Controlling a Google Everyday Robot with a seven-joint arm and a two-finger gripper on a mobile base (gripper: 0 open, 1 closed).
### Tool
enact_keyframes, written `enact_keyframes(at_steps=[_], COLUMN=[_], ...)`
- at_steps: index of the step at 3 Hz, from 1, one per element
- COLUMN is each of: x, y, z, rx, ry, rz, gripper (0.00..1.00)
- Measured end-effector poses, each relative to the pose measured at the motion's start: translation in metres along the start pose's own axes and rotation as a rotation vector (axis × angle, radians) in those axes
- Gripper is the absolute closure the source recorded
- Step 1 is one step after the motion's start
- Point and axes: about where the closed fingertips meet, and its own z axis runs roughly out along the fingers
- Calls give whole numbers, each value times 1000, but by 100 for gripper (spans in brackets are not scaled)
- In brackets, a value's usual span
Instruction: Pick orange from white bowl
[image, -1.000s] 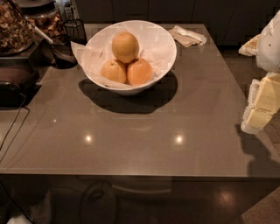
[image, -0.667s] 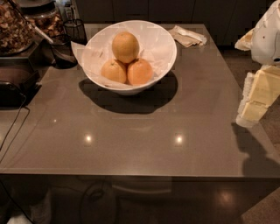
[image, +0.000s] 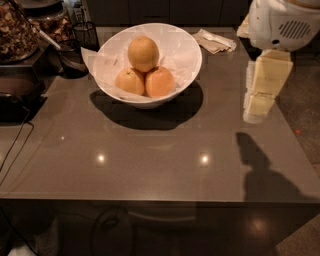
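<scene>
The orange (image: 143, 53) is the largest, pale yellowish one, resting on top of two smaller, deeper-orange oranges (image: 160, 82) in the white bowl (image: 186, 46). The bowl is lined with crinkled white paper and stands at the back middle of the grey table (image: 160, 155). My gripper (image: 259, 106), cream-coloured, hangs from the white arm (image: 282, 22) over the table's right edge. It is well to the right of the bowl, apart from it, and holds nothing that I can see.
A small dark cup (image: 71, 62) with a spoon stands left of the bowl. A wire holder (image: 85, 34) and jars of dried food (image: 17, 30) are at the back left. A folded napkin (image: 215, 41) lies at the back right. A black cable (image: 15, 150) runs down the left side.
My gripper and arm have moved left and further in, from beyond the table's right edge to over its right side. The bowl and oranges have not moved.
</scene>
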Motion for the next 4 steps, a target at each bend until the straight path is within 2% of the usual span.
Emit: enact_keyframes(at_steps=[1, 2, 3, 4], x=[-6, -14, -30, -68], y=[-5, -23, -61, -108], z=[-2, -1, 7, 16], rx=[21, 30, 11, 19], ry=[-12, -59, -71, -110], rz=[-7, 43, 113, 110], gripper=[0, 0, 0, 0])
